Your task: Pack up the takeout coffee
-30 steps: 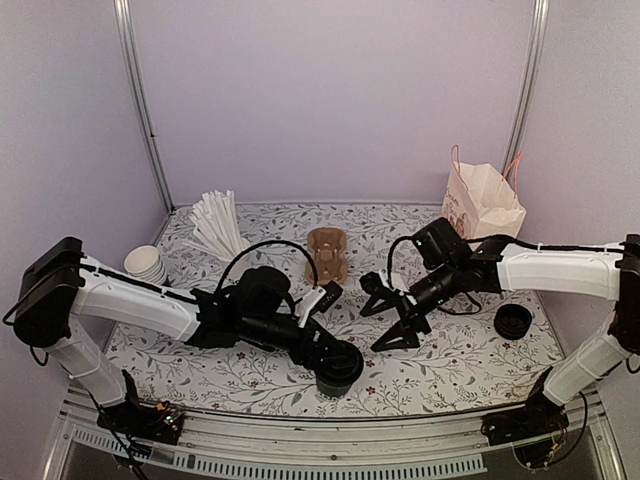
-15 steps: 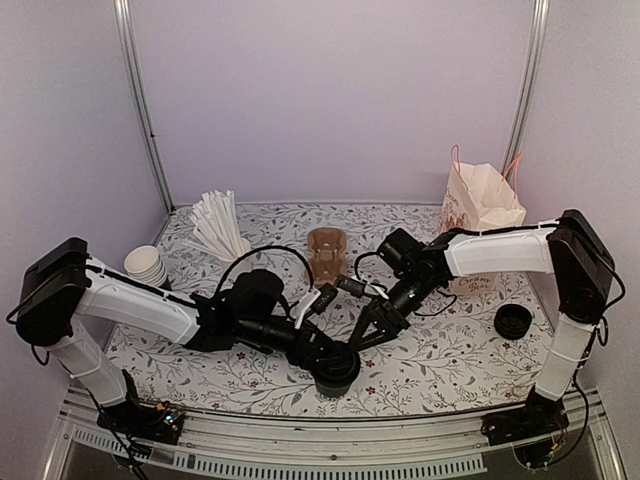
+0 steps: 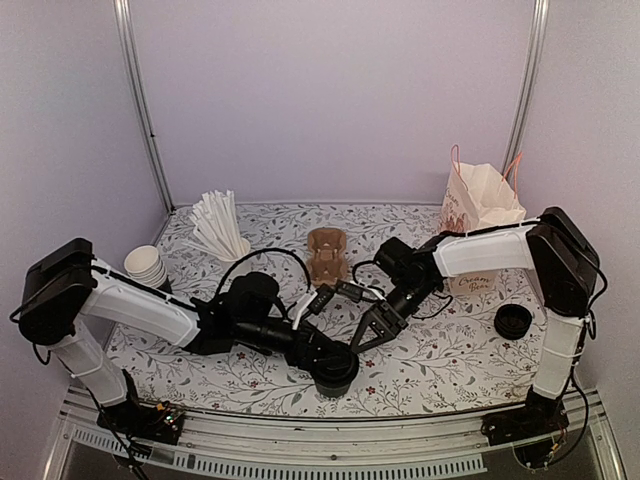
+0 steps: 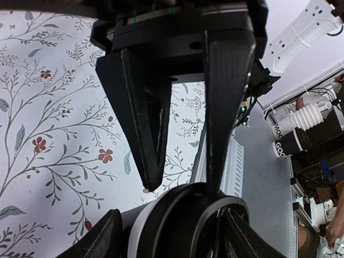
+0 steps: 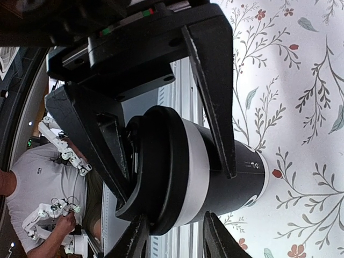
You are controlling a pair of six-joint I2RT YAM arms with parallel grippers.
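The takeout coffee (image 3: 335, 368), a small black cup with a black lid, stands near the table's front centre. My left gripper (image 3: 322, 356) reaches it from the left and grips its top. In the left wrist view one finger of the right gripper rests on the lid (image 4: 188, 226) and the other sits just outside the rim. My right gripper (image 3: 358, 340) comes in from the right, rolled on its side. In the right wrist view the left gripper has one finger over the lid top and one across the wall of the cup (image 5: 242, 166). Whether the right gripper clamps does not show.
A white paper bag (image 3: 482, 205) stands open at the back right. A brown cup carrier (image 3: 327, 255) sits mid-table, a straw holder (image 3: 218, 225) and lidless cups (image 3: 147, 265) at the left, loose black lids (image 3: 513, 320) at the right.
The right arm has swung left across the table to the cup, and its jaws have narrowed around it. The left gripper has stayed on the cup, almost in place.
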